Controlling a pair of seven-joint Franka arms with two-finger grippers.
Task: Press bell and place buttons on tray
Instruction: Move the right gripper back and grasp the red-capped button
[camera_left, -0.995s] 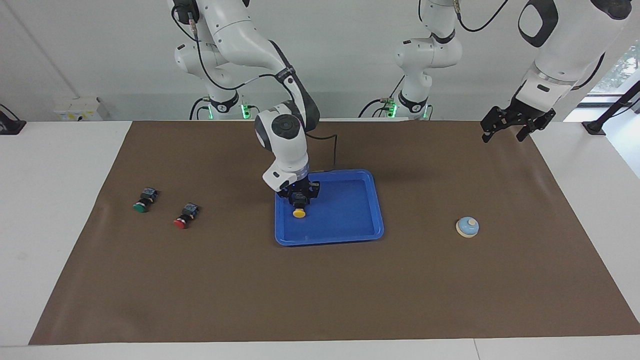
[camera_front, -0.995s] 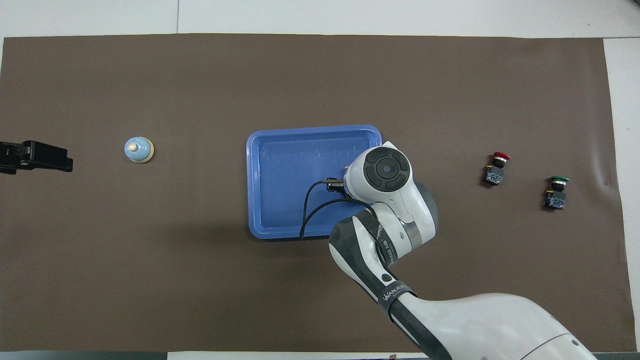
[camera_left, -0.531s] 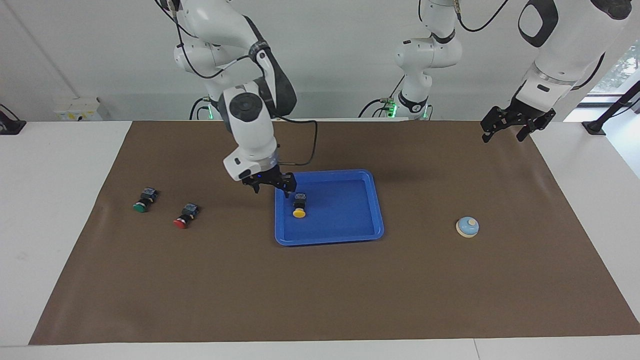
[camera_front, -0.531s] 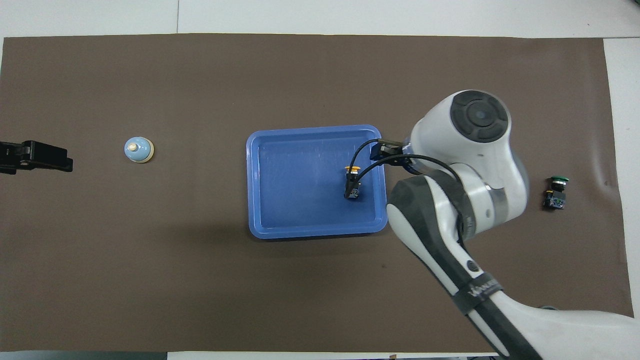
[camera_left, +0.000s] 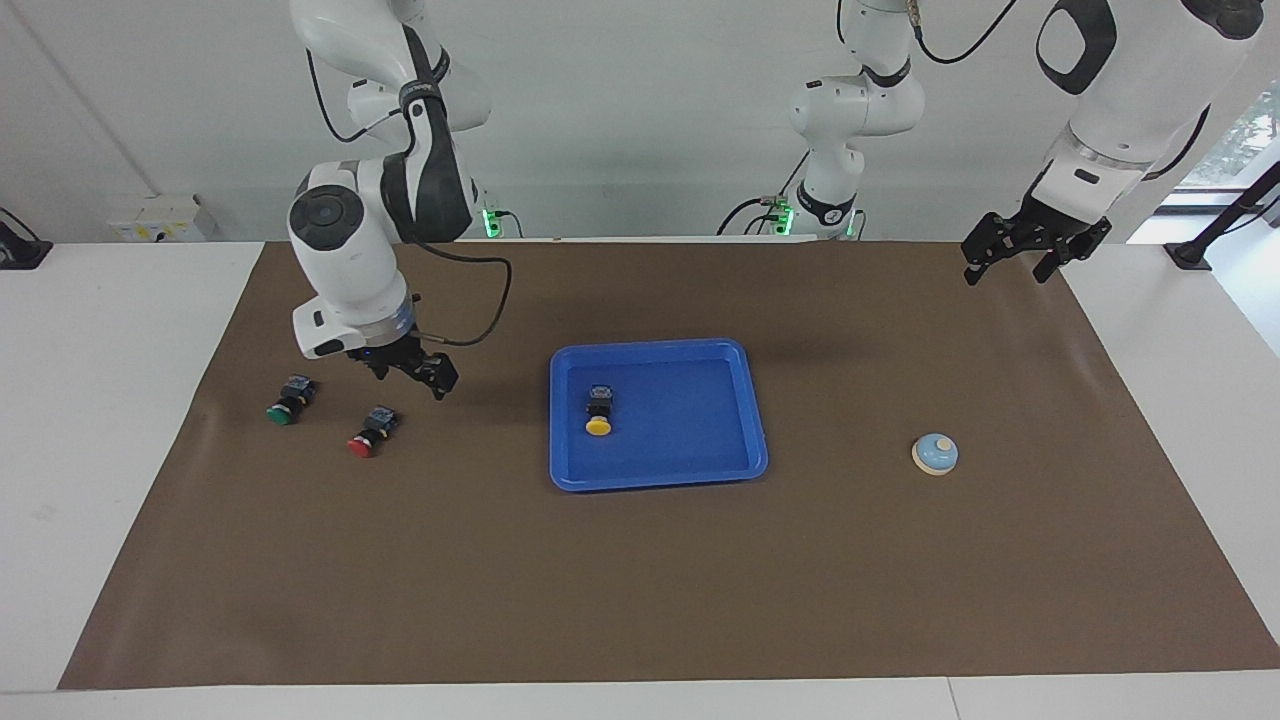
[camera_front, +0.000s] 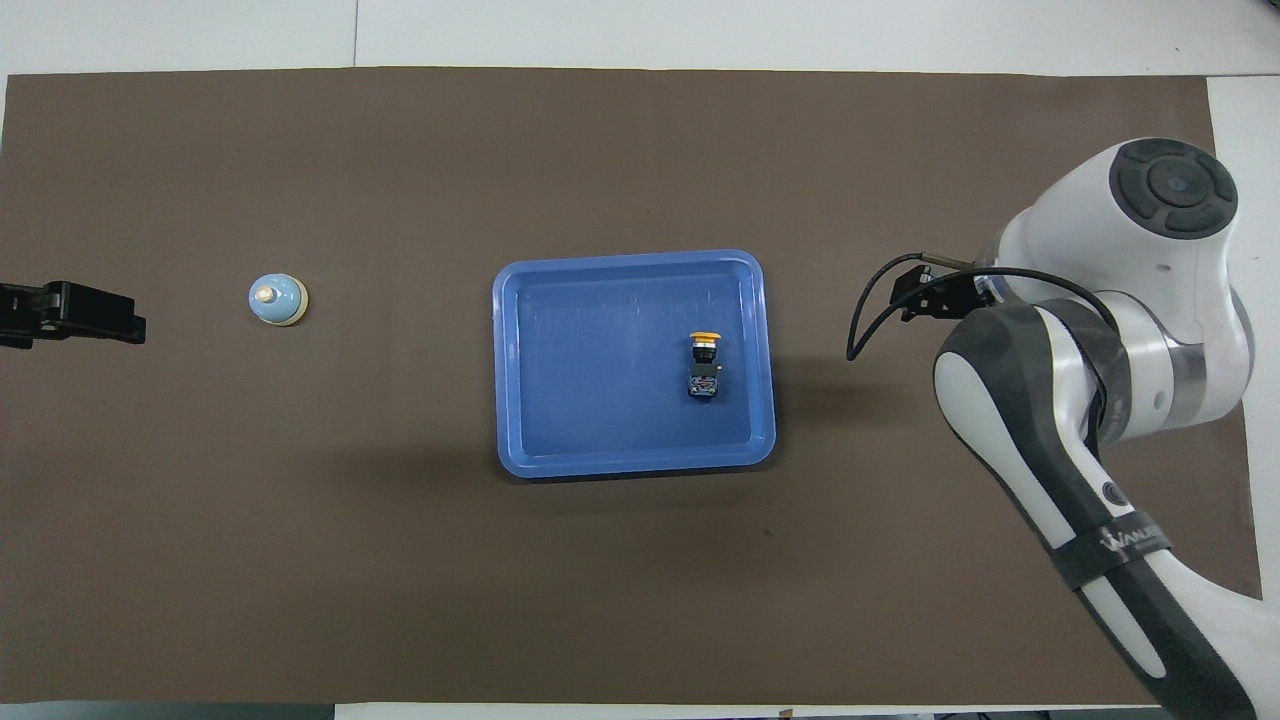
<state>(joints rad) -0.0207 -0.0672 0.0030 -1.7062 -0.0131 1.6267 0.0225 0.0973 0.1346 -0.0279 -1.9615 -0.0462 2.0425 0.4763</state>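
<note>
The yellow button (camera_left: 598, 412) (camera_front: 703, 365) lies on its side in the blue tray (camera_left: 690, 440) (camera_front: 600, 380), toward the right arm's end of it. On the brown mat, the red button (camera_left: 366, 434) and the green button (camera_left: 286, 399) lie side by side, both on their sides. My right gripper (camera_left: 412, 376) hangs open and empty over the mat close to the red button, touching nothing. In the overhead view the right arm hides both of these buttons. The light-blue bell (camera_left: 935, 453) (camera_front: 277, 299) stands toward the left arm's end. My left gripper (camera_left: 1010, 266) (camera_front: 70, 312) waits open, over the middle of the mat's short edge.
The brown mat (camera_left: 640, 580) covers most of the white table. A black cable loops from the right arm's wrist (camera_front: 880, 300).
The right gripper opened and let go of the yellow button in the tray, then rose and swung over to the red and green buttons. The left arm has not moved.
</note>
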